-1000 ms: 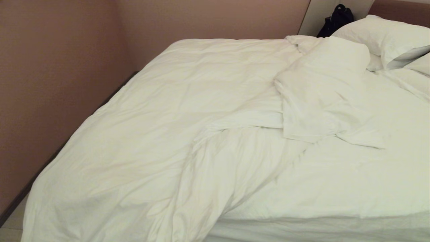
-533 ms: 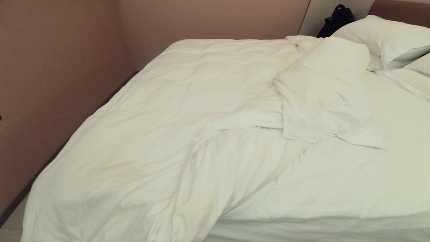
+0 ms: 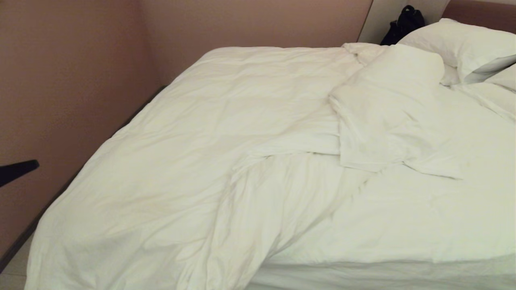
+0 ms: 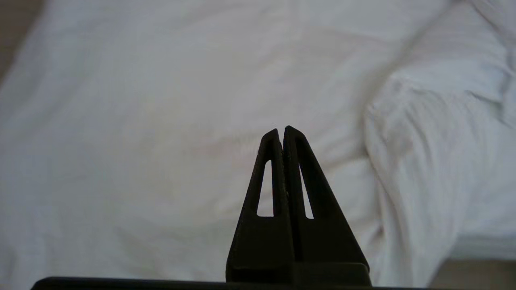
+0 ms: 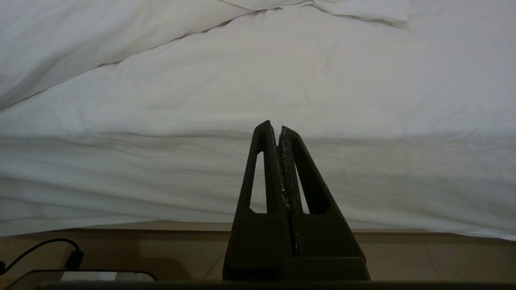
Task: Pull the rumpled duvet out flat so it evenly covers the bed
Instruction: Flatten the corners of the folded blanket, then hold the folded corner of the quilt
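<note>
Head view: the duvet (image 3: 225, 133) lies rumpled over the bed (image 3: 363, 274), bunched in a ridge near the middle, one folded flap turned back toward the pillows (image 3: 463, 44).
Surroundings: pinkish wall (image 3: 72, 80) close along the bed's left side; a black bag (image 3: 403, 22) behind the pillows; bare sheet (image 3: 403, 217) on the right.
Left tool (image 4: 281, 129): fingers pressed together, empty, above the duvet; only its dark tip shows at the head view's left edge.
Right tool (image 5: 278, 125): fingers together, holding nothing, low beside the mattress edge.
Cut off: headboard mostly out of frame; a cable (image 5: 36, 249) near the floor, partly seen.
</note>
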Tool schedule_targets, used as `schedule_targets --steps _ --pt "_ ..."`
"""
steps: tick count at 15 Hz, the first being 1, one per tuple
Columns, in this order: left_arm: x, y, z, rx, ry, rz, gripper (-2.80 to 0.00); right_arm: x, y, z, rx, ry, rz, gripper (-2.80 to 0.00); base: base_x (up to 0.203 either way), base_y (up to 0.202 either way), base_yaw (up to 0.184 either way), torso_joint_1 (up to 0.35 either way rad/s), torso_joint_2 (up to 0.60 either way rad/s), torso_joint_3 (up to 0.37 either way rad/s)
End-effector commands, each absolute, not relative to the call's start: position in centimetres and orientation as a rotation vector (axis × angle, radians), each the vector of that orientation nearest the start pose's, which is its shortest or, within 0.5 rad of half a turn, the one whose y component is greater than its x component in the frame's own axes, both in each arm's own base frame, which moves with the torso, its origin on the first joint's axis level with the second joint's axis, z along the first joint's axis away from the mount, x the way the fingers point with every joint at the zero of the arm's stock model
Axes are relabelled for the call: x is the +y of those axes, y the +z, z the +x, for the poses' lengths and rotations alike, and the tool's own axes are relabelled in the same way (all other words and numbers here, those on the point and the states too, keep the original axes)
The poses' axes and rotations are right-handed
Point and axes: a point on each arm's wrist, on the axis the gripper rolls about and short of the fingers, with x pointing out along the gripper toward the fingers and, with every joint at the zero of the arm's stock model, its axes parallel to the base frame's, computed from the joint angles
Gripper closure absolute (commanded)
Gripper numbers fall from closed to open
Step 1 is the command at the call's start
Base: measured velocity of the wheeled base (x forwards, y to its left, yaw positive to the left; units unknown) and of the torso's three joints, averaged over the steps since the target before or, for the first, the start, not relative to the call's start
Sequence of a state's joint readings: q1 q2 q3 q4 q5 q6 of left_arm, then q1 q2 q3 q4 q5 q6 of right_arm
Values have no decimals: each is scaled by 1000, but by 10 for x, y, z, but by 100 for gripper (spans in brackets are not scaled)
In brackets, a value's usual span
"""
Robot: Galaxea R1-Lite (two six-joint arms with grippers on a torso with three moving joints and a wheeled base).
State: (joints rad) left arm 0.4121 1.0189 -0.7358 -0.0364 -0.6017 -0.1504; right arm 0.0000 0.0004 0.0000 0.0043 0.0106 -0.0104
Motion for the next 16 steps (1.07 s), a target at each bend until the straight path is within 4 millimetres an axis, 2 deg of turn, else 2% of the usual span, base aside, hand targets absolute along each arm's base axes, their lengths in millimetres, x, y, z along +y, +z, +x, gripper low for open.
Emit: schedule_targets --steps 1,3,7,16 --pt "26 250 110 239 -242 -253 0 0 75 -23 5 11 -11 0 0 0 0 0 0 0" --pt "22 245 103 265 -256 -205 0 0 75 -23 5 11 -11 0 0 0 0 0 0 0" --pt "16 247 82 249 -213 -165 0 0 75 -23 5 11 -11 0 0 0 0 0 0 0" --pt "6 254 15 156 356 115 0 0 75 -23 5 11 -11 0 0 0 0 0 0 0"
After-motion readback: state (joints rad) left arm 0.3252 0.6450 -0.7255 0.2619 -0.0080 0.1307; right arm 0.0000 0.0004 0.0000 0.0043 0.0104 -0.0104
